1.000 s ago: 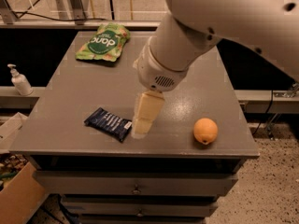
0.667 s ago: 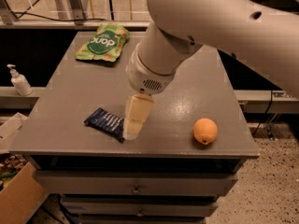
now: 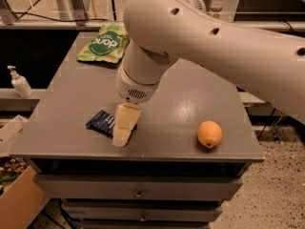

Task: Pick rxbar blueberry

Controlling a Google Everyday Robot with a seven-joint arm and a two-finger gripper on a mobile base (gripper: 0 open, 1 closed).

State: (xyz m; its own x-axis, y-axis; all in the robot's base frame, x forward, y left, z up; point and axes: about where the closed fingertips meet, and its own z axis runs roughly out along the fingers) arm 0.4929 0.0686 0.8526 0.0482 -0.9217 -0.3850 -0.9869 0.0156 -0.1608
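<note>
— The rxbar blueberry (image 3: 99, 121) lies flat near the front edge of the table (image 3: 190, 104), its right end under the gripper (image 3: 123, 128).
— Likely light, thin, slick — pinch across its narrow width. Whether the gripper is closed cannot be told.

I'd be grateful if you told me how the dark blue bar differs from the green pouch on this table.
The rxbar blueberry is dark navy with pale lettering; the green pouch is bright green with white lettering. The bar is clearly smaller than the pouch. The bar lies near the table's front edge, the pouch at the back. The gripper covers the bar's right end, well away from the pouch. Both lie flat on the grey table.
</note>
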